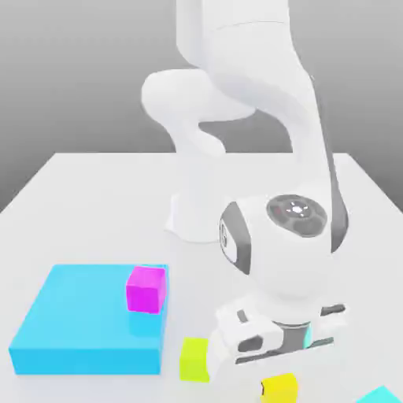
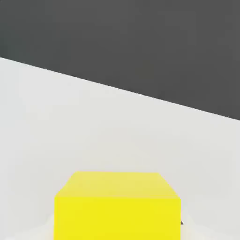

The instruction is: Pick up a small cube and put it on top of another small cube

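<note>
Cubes with flat, matte faces: the golden cube [image 1: 279, 388] sits on the smooth white surface [image 1: 86, 205] just under the hand [image 1: 277, 346]; whether its fingers are apart, I cannot tell. Lime cube [image 1: 194, 359] rests beside, near a magenta cube [image 1: 146, 288] on a cyan slab [image 1: 71, 323].

No readable text, label, brand, number or sign stands on anything here.
</note>
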